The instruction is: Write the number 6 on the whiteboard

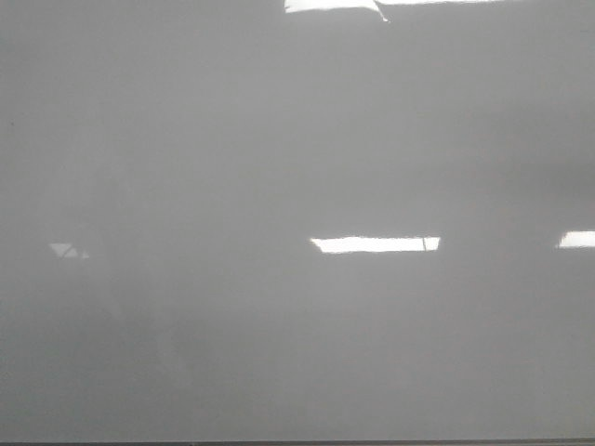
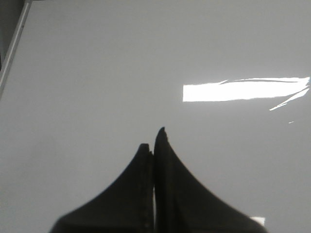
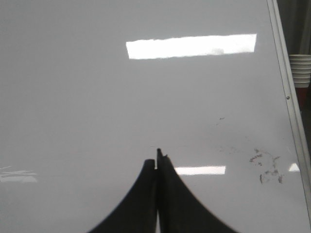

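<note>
Both black grippers — left [image 2: 153,141], right [image 3: 156,158] — pinched closed, holding nothing; no marker means the glossy grey-white whiteboard [image 1: 232,139] stays blank.

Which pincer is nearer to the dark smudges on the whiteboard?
Right. The right pincer hangs over the whiteboard with the smudges close by; the view from the left pincer shows none, so it is likely farther.

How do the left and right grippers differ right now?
Left gripper has uneven fingertips, one poking past the other; right gripper has them nearly level. The whiteboard looks clean near the left, but shows dark smudges near the right. Both are shut, empty, above the board.
</note>
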{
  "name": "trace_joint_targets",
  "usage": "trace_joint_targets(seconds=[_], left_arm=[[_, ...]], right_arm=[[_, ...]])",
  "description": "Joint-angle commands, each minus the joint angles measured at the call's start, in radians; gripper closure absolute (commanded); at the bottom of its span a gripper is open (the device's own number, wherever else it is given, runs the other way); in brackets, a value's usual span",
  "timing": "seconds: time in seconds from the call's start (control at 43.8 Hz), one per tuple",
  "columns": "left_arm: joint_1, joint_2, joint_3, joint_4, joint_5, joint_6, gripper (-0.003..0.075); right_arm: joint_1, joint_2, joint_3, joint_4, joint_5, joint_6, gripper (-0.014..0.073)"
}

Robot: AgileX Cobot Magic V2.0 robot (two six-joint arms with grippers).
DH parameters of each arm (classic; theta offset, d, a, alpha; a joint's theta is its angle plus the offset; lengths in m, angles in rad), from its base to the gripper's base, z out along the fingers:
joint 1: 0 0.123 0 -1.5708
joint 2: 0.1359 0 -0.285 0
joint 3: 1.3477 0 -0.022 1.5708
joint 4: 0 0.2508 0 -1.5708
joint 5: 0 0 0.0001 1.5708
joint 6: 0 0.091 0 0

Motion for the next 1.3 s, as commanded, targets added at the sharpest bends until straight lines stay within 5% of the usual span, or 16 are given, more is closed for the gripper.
trace_joint_targets(seconds=[0.0, 0.434, 0.709, 0.8, 0.914, 1.051, 1.143, 1.28], left_arm=[[-0.001, 0.087, -0.123, -0.005, 0.057, 0.0, 0.0741], [-0.001, 0.331, -0.244, -0.005, 0.348, 0.0, 0.0741], [-0.001, 0.385, -0.221, -0.013, 0.378, 0.0, 0.074], [-0.001, 0.392, -0.212, -0.013, 0.376, 0.0, 0.0727], [-0.001, 0.41, -0.208, -0.007, 0.376, 0.0, 0.058], [-0.001, 0.439, -0.208, -0.007, 0.343, 0.0, 0.0227], [-0.001, 0.473, -0.208, -0.013, 0.31, 0.0, 0.0112], [-0.01, 0.565, -0.243, -0.026, 0.303, 0.0, 0.0101]], right_arm=[[-0.006, 0.098, -0.104, 0.02, 0.02, -0.003, 0.0662], [-0.006, 0.406, -0.218, 0.02, 0.204, -0.003, 0.0662], [-0.006, 0.493, -0.218, 0.02, 0.249, -0.082, 0.0655], [-0.006, 0.494, -0.218, 0.02, 0.254, -0.082, 0.0594], [-0.006, 0.494, -0.218, 0.02, 0.255, -0.082, 0.0361], [-0.006, 0.494, -0.218, 0.02, 0.249, -0.082, 0.0059], [-0.006, 0.494, -0.218, 0.02, 0.249, -0.082, -0.0013], [-0.006, 0.494, -0.218, 0.02, 0.246, -0.082, -0.0007]])
